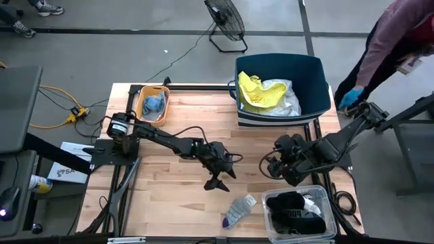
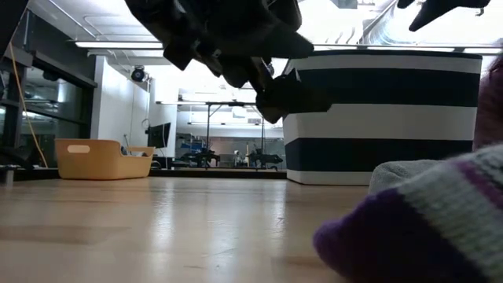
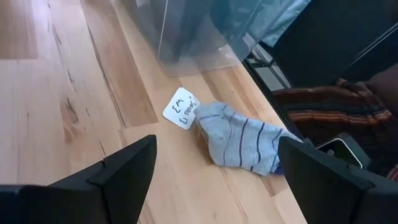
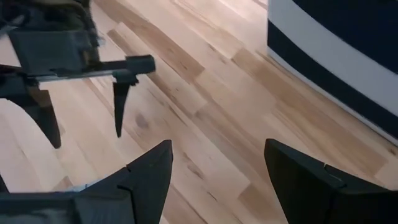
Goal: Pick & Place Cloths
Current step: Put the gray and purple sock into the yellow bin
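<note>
Orange tray [image 1: 140,116] sits at the table's far left corner w/ a blue-grey cloth [image 1: 154,103] bunched inside, likely a sorted item parked out of the work zone.

Left gripper [image 1: 218,180] hangs over mid-table, fingers spread wide and tilted well over, empty, touching nothing. In its wrist view the grey striped sock [image 3: 239,138] lies flat on the wood just ahead, framed between the two fingers [image 3: 124,171], a white paper tag [image 3: 180,107] at its cuff end. That framing suggests the arm is lined up to come down on the sock next, jaws pre-opened wide enough to straddle it.

The sock [image 1: 239,209] rests near the table's front edge, purple toe toward the front, just beside the clear bin [image 1: 327,234], apart from the gripper.

Right gripper [image 1: 277,165] waits to the right of centre, also spread and empty; its wrist view looks across bare wood at the left arm's fingers.

Clear bin at front right holds black and white socks [image 1: 296,205], prob. the drop spot for socks. Navy tub [image 1: 313,70] at far right carries a neon yellow cloth [image 1: 253,92] and a white one [image 1: 285,98].

A person [image 1: 400,41] leans in beyond the table's right edge, blue-gloved hand [image 1: 350,97] near the right arm's base.
</note>
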You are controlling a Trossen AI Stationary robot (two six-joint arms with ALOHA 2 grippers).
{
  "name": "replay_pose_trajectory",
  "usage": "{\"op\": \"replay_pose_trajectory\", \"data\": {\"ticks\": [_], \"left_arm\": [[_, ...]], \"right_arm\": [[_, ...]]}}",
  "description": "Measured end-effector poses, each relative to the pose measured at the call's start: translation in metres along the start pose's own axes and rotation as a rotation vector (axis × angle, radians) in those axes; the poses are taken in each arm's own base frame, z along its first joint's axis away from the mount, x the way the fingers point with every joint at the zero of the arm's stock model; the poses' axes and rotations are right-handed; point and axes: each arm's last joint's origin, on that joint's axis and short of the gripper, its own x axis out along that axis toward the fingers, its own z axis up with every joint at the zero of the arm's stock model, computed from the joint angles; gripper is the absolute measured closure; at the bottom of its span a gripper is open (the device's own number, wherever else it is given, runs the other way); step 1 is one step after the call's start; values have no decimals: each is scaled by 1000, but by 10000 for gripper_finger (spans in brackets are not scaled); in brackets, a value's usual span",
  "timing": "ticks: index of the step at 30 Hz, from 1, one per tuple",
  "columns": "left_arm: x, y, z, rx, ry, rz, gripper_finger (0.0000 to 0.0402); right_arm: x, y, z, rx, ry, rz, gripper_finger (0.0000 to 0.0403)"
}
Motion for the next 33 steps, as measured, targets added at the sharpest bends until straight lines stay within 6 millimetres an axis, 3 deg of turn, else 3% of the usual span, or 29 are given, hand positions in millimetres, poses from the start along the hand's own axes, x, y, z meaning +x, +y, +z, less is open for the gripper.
{"op": "replay_pose_trajectory", "data": {"ticks": [14,23,33], "left_arm": [[0,-2,17,-5,-11,26,74],[0,0,16,-36,-8,105,74],[19,-38,6,103,17,285,74]], "right_arm": [[5,5,10,-19,-34,39,157],[6,5,11,-82,-41,39,157],[6,6,11,-209,-26,50,157]]}}
